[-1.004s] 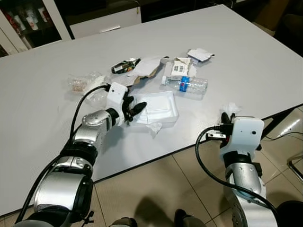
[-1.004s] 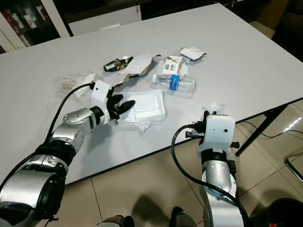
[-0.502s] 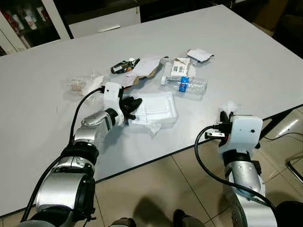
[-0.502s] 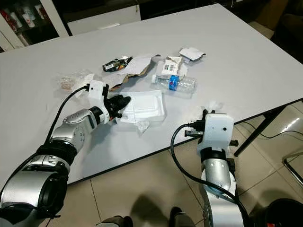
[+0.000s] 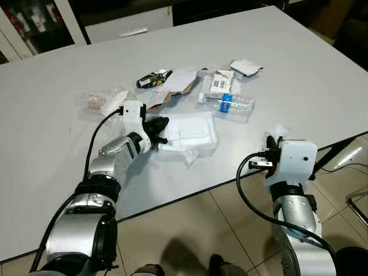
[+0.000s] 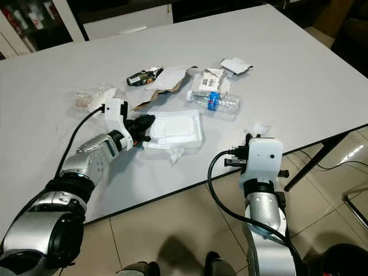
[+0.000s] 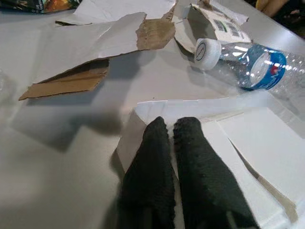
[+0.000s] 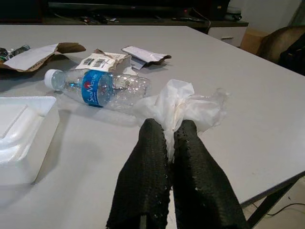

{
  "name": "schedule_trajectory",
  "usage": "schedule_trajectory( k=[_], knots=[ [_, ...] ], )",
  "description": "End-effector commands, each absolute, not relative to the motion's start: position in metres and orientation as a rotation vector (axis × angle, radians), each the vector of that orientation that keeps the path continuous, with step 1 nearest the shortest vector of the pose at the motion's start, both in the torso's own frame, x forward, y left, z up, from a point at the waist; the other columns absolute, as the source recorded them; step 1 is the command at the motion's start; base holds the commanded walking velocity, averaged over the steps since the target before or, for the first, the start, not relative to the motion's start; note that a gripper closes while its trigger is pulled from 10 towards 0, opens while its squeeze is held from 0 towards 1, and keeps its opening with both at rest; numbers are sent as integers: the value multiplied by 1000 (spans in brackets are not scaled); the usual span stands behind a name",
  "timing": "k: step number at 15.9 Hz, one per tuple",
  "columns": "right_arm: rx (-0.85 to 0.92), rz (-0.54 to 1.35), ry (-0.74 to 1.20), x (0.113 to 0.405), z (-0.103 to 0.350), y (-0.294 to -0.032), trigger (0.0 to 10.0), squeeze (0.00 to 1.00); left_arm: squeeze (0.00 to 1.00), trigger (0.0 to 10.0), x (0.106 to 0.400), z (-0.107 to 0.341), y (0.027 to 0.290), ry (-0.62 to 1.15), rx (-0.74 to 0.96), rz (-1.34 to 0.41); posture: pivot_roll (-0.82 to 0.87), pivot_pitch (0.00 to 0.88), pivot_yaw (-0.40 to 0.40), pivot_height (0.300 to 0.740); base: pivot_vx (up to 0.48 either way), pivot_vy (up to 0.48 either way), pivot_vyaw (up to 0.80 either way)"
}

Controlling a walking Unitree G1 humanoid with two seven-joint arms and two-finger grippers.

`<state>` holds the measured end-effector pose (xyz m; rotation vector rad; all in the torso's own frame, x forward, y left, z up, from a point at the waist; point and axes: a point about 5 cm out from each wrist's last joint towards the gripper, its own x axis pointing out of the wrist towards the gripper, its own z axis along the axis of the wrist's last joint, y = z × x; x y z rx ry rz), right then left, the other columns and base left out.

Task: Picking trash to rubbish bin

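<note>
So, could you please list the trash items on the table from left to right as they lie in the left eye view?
Clear bag → dark wrapper → foam tray → bottle → tissue, at the right gripper.

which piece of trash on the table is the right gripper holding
The crumpled white tissue near the table's edge; the right gripper pinches it, while the bottle and foam tray lie farther in.

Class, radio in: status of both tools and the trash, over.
Left tool shut on foam tray corner. Right tool shut on crumpled tissue at table edge. Water bottle, torn cardboard remain.
</note>
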<state>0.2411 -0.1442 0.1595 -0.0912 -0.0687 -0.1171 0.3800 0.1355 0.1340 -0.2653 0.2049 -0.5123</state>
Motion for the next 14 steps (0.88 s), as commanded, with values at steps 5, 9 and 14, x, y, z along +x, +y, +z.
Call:
schedule_trajectory(
  k=[5, 9, 14],
  knots=[
    [-90, -101, -79, 244, 161, -145, 10000, 0, 0, 0, 366, 136, 112, 46, -161, -578, 132, 164, 30, 740, 0, 0, 0],
    [-102, -100, -83, 245, 162, -146, 10000, 0, 0, 0, 362, 159, 94, -89, -138, -623, 125, 157, 25, 740, 0, 0, 0],
    [-114, -99, -92, 245, 163, -147, 10000, 0, 0, 0, 363, 202, 84, -278, -118, -569, 119, 150, 22, 740, 0, 0, 0]
  ],
)
